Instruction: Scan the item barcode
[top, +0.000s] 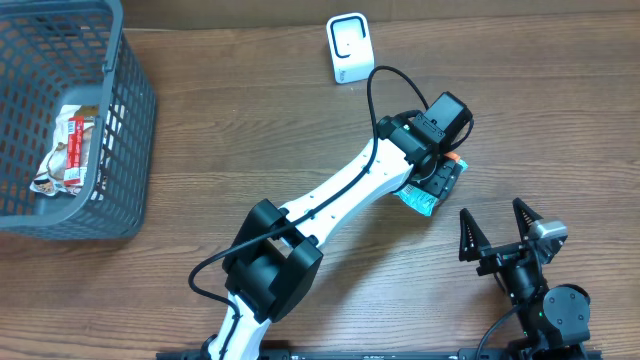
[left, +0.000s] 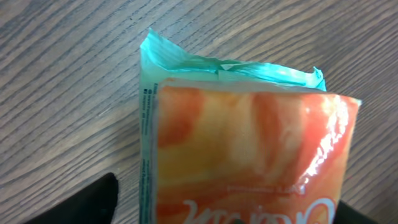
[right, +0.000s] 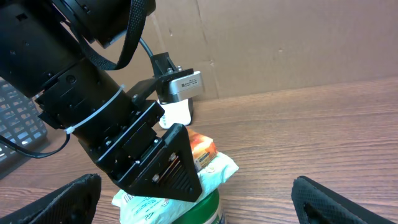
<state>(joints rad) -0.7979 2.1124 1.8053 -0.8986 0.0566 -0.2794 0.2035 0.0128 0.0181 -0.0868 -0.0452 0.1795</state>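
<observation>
The item is a soft packet (top: 420, 200), orange on its face with teal sealed edges. It fills the left wrist view (left: 249, 137), and no barcode shows on it in any view. My left gripper (top: 440, 178) is down over it, open, one finger on each side (left: 227, 211). A strip of table shows between the left finger (left: 93, 205) and the packet's edge. From the right wrist the packet (right: 214, 169) rests on a green tub (right: 211, 208). My right gripper (top: 490, 207) stands open and empty to the lower right, well short of the packet (right: 202, 205).
A white scanner (top: 348, 48) stands upright at the back centre, partly visible behind the left arm (right: 177, 113). A grey mesh basket (top: 120, 130) at the far left holds snack packets (top: 70, 150). A cardboard wall (right: 298, 43) stands behind the table.
</observation>
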